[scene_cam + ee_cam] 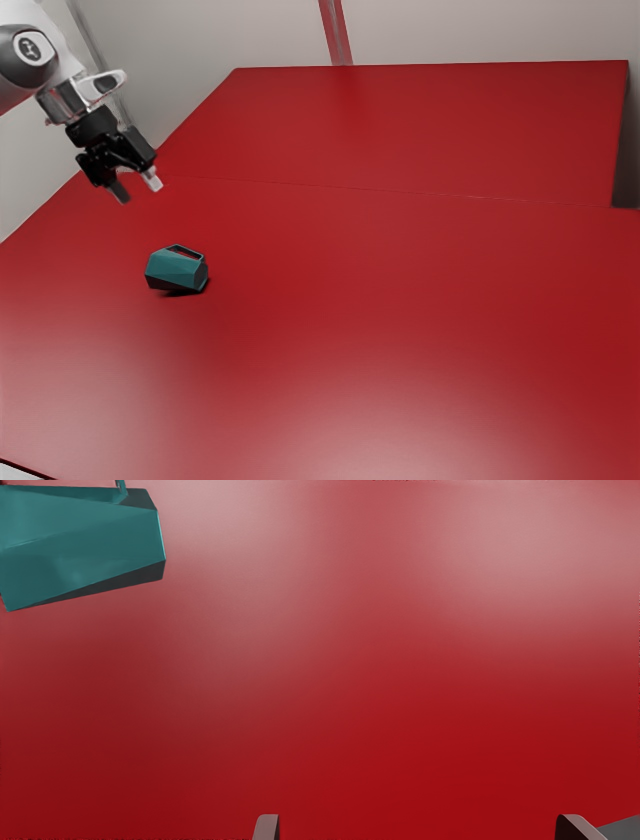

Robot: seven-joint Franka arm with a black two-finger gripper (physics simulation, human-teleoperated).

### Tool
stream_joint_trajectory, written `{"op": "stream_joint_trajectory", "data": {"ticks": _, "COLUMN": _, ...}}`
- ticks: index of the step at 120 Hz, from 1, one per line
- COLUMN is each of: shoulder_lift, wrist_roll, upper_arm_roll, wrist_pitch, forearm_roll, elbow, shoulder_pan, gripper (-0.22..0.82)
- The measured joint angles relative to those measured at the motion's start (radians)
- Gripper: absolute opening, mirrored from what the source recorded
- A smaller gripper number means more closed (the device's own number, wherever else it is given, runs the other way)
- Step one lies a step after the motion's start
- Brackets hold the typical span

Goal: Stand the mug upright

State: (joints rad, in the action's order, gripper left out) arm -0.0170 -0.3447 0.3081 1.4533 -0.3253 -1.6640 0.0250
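Observation:
My gripper (138,190) hangs in the air near the exterior view's upper left, its two fingers wide apart with nothing between them. A teal faceted mug (176,269) lies on its side on the red table, with its handle facing up, below and apart from the gripper. In the wrist view the gripper (417,827) has both fingertips spread, and the mug (80,550) lies well away from them, partly cut off by the picture's edge.
The red table (400,300) extends far toward the exterior view's right. Pale walls (480,30) stand behind it, with a red vertical strip (336,30) on them. A thin seam crosses the tabletop beyond the mug.

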Motion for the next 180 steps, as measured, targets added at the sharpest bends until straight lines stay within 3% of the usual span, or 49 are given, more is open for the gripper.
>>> {"op": "stream_joint_trajectory", "data": {"ticks": 73, "shoulder_lift": -0.31, "wrist_roll": -0.226, "upper_arm_roll": 0.031, "wrist_pitch": 0.088, "forearm_roll": -0.23, "elbow": 0.034, "shoulder_pan": 0.281, "gripper": 0.6}}
{"op": "stream_joint_trajectory", "data": {"ticks": 127, "shoulder_lift": -0.595, "wrist_roll": -0.385, "upper_arm_roll": 0.023, "wrist_pitch": 0.196, "forearm_roll": -0.504, "elbow": 0.167, "shoulder_pan": 0.352, "gripper": 0.6}}
{"op": "stream_joint_trajectory", "data": {"ticks": 180, "shoulder_lift": -0.602, "wrist_roll": -0.473, "upper_arm_roll": -0.031, "wrist_pitch": 0.185, "forearm_roll": -0.627, "elbow": 0.122, "shoulder_pan": 0.376, "gripper": 0.6}}
